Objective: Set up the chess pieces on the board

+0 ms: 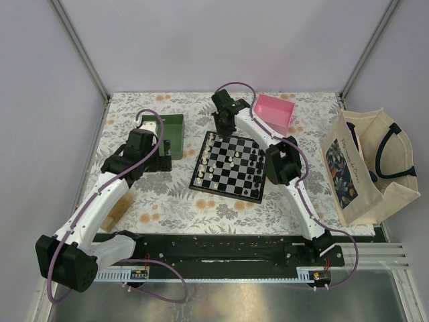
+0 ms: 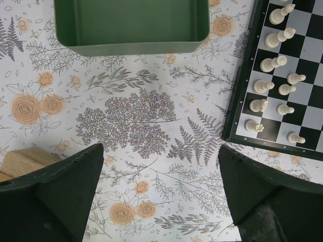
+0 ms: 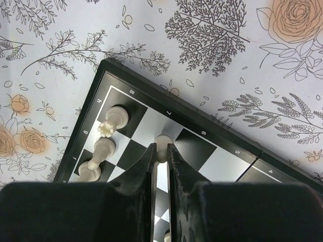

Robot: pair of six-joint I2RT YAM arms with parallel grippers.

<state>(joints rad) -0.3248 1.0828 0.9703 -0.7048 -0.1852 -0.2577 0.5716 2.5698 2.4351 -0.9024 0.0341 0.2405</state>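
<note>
Starting by the left edge of the table (image 1: 167, 201), find a wooden block (image 2: 20, 161). Just right of it, see the left claw (image 2: 159, 169), spread as wide as can be, holding nothing, hanging over the flowery cloth. A little further toward the far edge, spot a green tray (image 2: 131, 48). Moving right to the middle of the table, meet the board (image 1: 228, 178), lying flat and a bit turned. Along the board's left edge, look at two lines of white pieces (image 2: 272, 63) standing up, the outer line nearly full, the inner line with gaps. Near the board's far left corner, see the right claw (image 3: 161, 151) pinched shut on one white piece (image 3: 161, 143), over a light square by the edge. Cannot tell whether touching the square or just above it. Look to the middle of the board for a few white pieces away from the lines. Along the board's right edge, find black pieces (image 1: 255, 168) lined up, too small to count. Past the board, near the far edge, spot a pink box (image 1: 275, 113), and by the right edge a cloth bag (image 1: 365, 168). Judging by all this, well past halfway, with most pieces up on the board. Left to do, most likely: set down the held piece, fill the gaps, and move the strays into line.
</note>
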